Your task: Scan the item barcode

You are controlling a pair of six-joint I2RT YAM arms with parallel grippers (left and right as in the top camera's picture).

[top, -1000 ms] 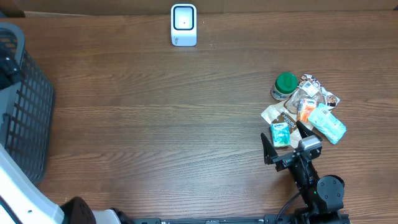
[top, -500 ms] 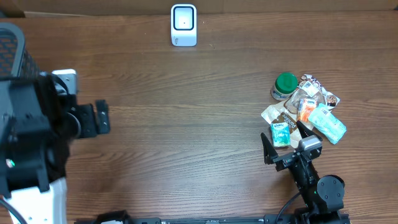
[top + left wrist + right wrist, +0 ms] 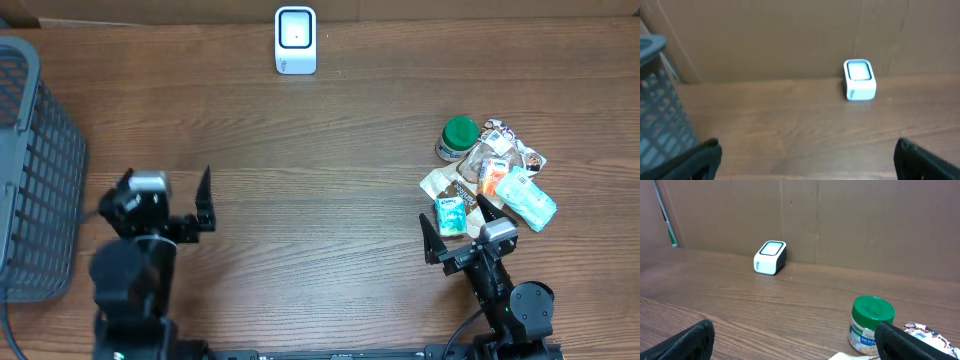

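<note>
**Wooden surface, both end effectors wide open and empty**

A brown wooden surface [image 3: 320, 200] runs up to a cardboard back wall. A white scanner [image 3: 295, 40] stands at the far edge and a dark mesh basket [image 3: 40, 180] at the left.

The pile of items [image 3: 490, 175] lies on the right side, well apart from the scanner. It includes a green-lidded jar [image 3: 459, 137], a teal tissue pack [image 3: 452, 215] and several packets.

The left end effector [image 3: 160, 195] hangs beside the basket, spread wide and gripping nothing. The right end effector [image 3: 458, 222] is equally wide; from above its fingers flank the tissue pack without closing on it.
</note>
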